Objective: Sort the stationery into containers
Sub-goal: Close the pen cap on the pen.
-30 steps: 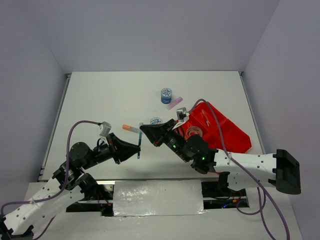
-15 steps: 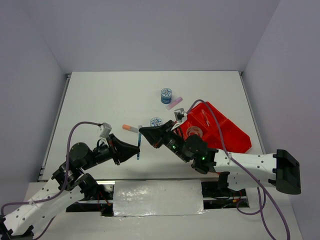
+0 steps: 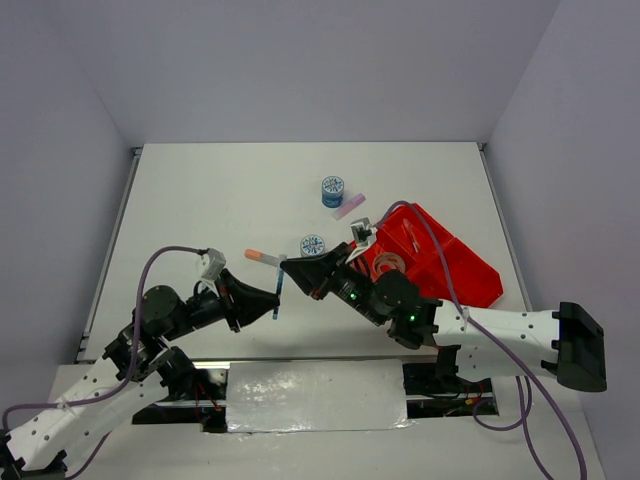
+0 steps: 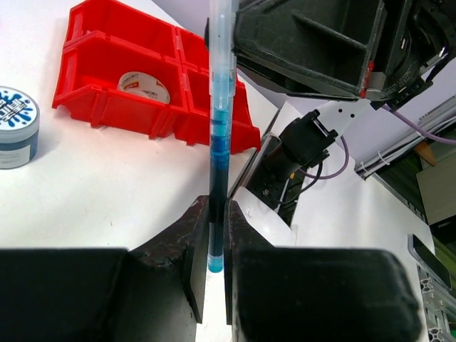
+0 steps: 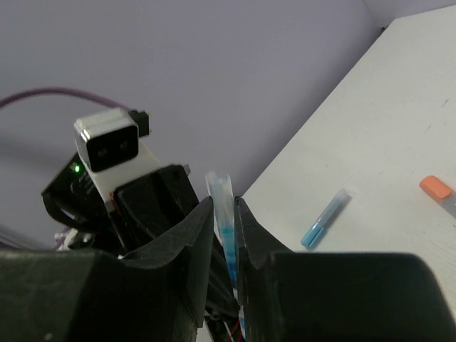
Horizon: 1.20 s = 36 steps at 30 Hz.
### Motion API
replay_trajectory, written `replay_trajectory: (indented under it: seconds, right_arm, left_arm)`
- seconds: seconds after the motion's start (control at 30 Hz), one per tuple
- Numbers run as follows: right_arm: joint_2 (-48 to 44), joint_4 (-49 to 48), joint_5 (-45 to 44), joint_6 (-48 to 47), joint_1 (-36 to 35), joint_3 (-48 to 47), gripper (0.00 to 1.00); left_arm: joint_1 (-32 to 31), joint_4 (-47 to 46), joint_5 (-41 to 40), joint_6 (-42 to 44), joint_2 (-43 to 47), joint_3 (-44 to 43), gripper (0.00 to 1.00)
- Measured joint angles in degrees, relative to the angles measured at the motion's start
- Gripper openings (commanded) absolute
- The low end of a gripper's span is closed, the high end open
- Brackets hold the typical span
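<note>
A blue pen (image 3: 279, 290) with a clear cap is held off the table between both grippers. My left gripper (image 3: 276, 297) is shut on its dark lower end (image 4: 216, 214). My right gripper (image 3: 286, 265) opens at its clear capped end (image 5: 223, 206), both fingers touching it. The red divided tray (image 3: 470, 270) sits to the right and holds the clear tape ring (image 3: 388, 263). Two blue-white tubs (image 3: 333, 190) (image 3: 313, 244), a pink stick (image 3: 349, 207) and an orange-tipped marker (image 3: 260, 256) lie on the table.
A light blue pen (image 5: 326, 217) lies on the table beyond the grippers, near the orange tip (image 5: 436, 187). The left wrist view shows the tray wall (image 4: 100, 107), the tape ring (image 4: 142, 85) and one tub (image 4: 14, 125). Grey walls surround the table.
My right gripper has shifted slightly down along the pen. My left gripper has barely moved and keeps its hold on the pen.
</note>
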<state>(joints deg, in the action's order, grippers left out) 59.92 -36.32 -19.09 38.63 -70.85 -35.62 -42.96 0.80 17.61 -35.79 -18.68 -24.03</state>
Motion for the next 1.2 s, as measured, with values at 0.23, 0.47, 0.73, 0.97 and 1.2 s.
replay_trajectory:
  seconds: [0.23,0.47,0.73,0.97,1.2]
  right_arm:
    - [-0.20,3.04,5.42,-2.40,-0.26,-0.15,0.33]
    - [0.68,3.21,7.50,-3.85,-0.26,-0.44,0.20]
    - [0.81,2.86,7.98,-7.17,-0.26,-0.57,0.00]
    - [0.92,2.84,11.17,-10.71,-0.28,-0.59,0.00]
    - [0.79,2.89,13.27,-12.83,-0.63,-0.81,0.00]
  left_arm:
    - [0.04,-5.86,0.00,1.29,-1.95,0.02,0.00]
    - [0.04,-8.87,0.02,1.25,-2.49,0.04,0.00]
    - [0.33,-9.40,0.74,1.05,-2.89,0.04,0.35]
    - [0.37,-11.91,4.85,1.18,-4.13,0.70,0.49]
    - [0.50,-14.58,6.51,1.14,-5.27,1.68,0.11]
